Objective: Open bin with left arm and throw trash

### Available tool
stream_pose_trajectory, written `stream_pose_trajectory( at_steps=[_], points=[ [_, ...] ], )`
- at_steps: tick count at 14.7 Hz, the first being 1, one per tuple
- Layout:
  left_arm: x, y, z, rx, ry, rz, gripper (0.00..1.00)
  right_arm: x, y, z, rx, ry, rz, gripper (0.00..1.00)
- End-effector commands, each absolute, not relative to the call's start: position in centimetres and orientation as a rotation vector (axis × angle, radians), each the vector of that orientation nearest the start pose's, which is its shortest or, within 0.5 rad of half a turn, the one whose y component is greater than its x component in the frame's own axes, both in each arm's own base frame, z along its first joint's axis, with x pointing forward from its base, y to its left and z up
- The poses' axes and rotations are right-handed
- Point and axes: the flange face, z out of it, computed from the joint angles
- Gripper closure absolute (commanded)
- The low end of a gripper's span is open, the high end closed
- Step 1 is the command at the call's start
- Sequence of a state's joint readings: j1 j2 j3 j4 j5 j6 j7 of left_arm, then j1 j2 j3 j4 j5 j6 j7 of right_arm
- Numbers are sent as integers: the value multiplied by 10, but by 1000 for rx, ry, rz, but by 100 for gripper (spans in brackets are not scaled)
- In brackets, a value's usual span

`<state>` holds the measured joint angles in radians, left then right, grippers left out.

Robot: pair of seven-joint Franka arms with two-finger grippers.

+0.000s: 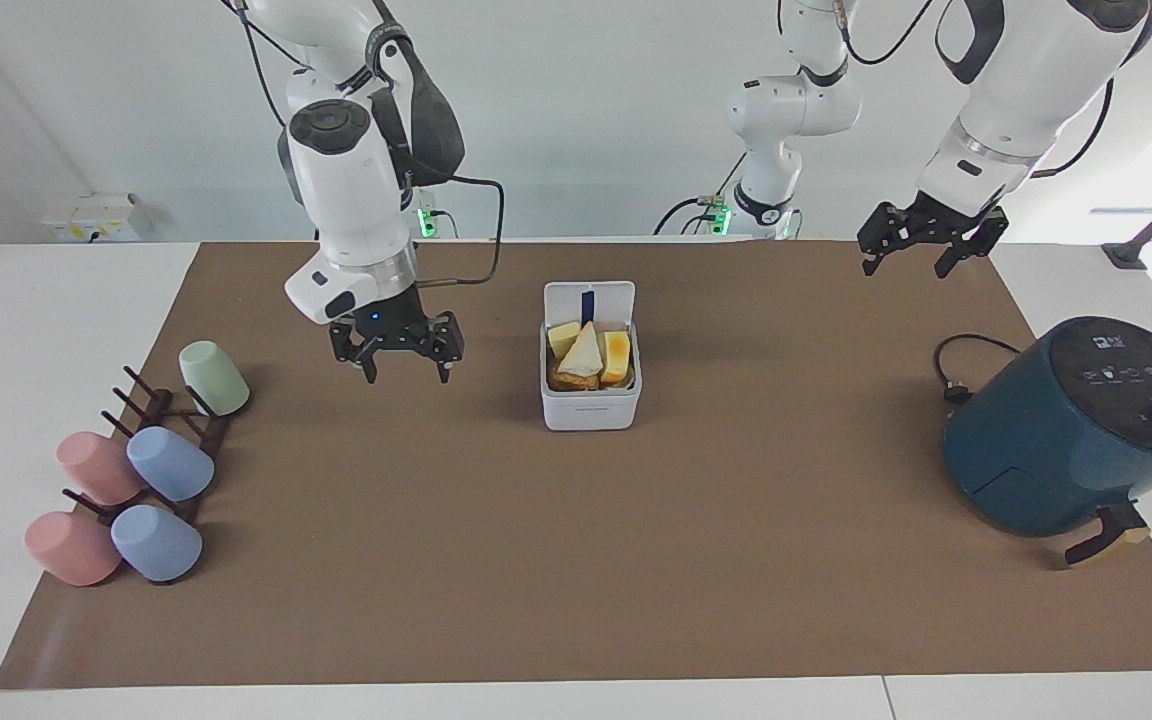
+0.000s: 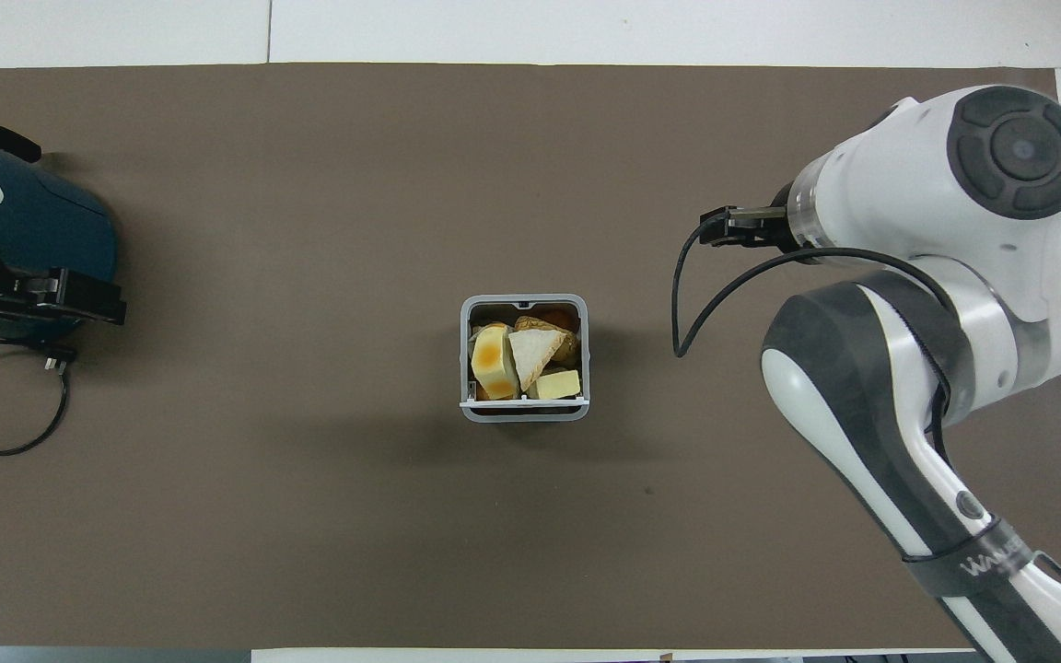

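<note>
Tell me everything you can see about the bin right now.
The bin is a small white square box with rounded corners, plastic by its look, standing upright on the brown mat at mid-table. Its hinged lid is open, standing up at the edge nearer the robots, with a dark blue strip on its inner face. Inside lie food-like pieces: a cream-white wedge, an orange-yellow block, a pale yellow block and something brown beneath them. No pincer touches it.

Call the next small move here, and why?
Probably just park the right tool: it hangs open and empty over bare mat, clear of the bin. The lid stands up and the trash already sits inside. The left tool waits, open, near the air fryer.
</note>
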<state>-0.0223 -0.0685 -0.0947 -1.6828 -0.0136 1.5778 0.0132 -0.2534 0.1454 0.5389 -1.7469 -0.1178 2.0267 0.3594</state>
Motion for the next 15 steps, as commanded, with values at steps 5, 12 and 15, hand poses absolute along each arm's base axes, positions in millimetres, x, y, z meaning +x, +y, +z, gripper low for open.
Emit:
stream_pose_trajectory(
  at_steps=[5,12,15],
  points=[
    [528,-68,610,-3149,187,36,0,580,54,568,-3216,91,-265,0],
    [528,-69,611,-3149,189,33,0,531,-11,599,-3173,115,20,0],
    [528,-69,611,-3149,189,33,0,519,-18,598,-3140,139,106,0]
  ],
)
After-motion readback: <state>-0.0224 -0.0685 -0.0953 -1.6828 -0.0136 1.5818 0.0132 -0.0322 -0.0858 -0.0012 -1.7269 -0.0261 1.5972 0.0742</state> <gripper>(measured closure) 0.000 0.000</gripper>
